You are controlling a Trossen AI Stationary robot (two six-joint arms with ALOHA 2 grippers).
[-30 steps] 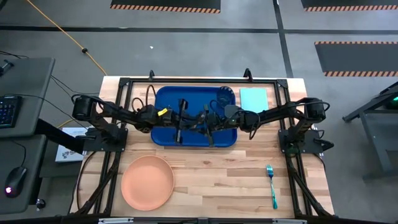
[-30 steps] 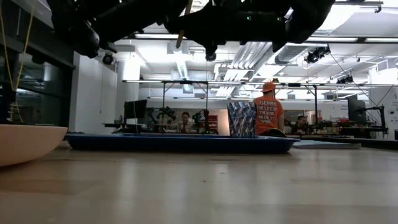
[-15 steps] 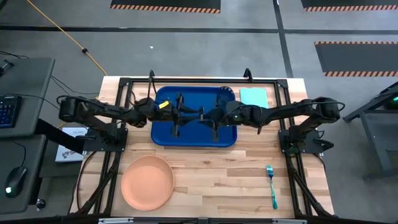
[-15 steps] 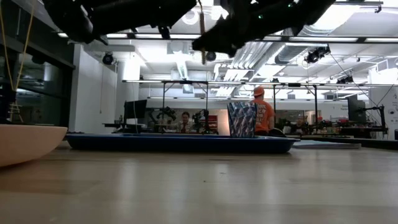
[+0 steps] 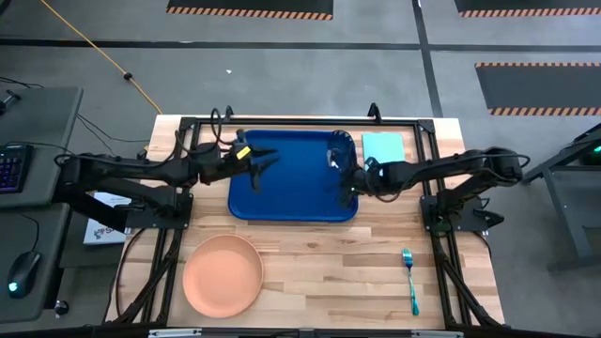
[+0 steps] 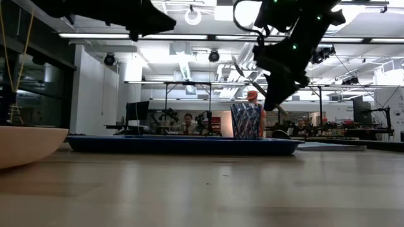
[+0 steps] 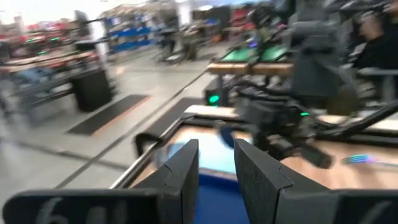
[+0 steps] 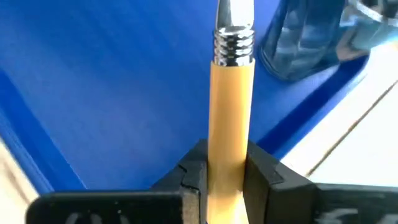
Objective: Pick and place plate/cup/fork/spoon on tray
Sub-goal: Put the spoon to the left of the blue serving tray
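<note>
The tray [image 5: 293, 176] lies long axis across the table. The plate [image 5: 223, 275] sits nearer the front. The right gripper [image 8: 225, 167], above the tray beside the cup [image 8: 309, 34], clamps the spoon [image 8: 232, 93] by its tan handle. The left gripper [image 7: 216, 165] is empty, fingers slightly apart.

A pale wooden table [image 5: 319, 272] stands on a grey floor [image 5: 94, 84]. A light-teal sheet [image 5: 383, 148] lies flat at the table's far right. A yellow cable [image 5: 103, 52] runs across the floor at far left, and hazard-striped mats [image 5: 249, 7] lie along the far edge. Left of the table, a desk [image 5: 33, 188] carries a keyboard [image 5: 7, 169] and a mouse [image 5: 21, 275]. Beyond the table, a person in an orange shirt [image 6: 254, 116] stands among workbenches under strip lights [image 6: 158, 36].
</note>
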